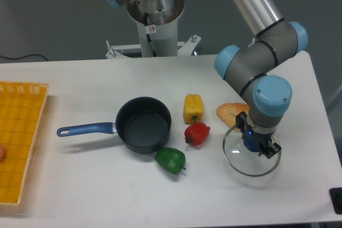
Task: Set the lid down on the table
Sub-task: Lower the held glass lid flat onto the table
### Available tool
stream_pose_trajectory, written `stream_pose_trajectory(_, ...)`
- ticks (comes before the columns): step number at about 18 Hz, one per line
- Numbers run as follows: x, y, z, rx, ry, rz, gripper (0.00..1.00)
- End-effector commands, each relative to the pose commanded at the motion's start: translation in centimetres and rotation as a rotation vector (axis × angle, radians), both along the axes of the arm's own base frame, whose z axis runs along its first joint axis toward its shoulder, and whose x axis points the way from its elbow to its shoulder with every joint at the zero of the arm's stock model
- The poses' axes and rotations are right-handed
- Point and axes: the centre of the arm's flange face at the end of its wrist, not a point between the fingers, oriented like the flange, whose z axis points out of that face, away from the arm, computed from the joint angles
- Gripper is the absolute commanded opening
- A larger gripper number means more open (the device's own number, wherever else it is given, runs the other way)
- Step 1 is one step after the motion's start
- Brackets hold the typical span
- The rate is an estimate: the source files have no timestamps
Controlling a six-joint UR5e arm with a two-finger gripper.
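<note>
Lid (251, 157) – clear glass, blue knob. Table (80, 185) – plain white. Saucepan (143, 124) black, blue handle. Peppers: yellow (193, 108), red (197, 132), green (170, 159). Tray (21, 132) yellow-orange grid.
</note>
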Motion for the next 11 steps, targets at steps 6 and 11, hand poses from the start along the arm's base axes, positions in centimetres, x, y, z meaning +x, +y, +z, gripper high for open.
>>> stream_pose_trajectory(6, 0.2, 0.3, -0.7, 0.0, -0.005, 0.001, 0.4)
stream_pose_trajectory(11, 0.5, 0.6, -1.4, -0.001, -0.01, 0.011, 0.4)
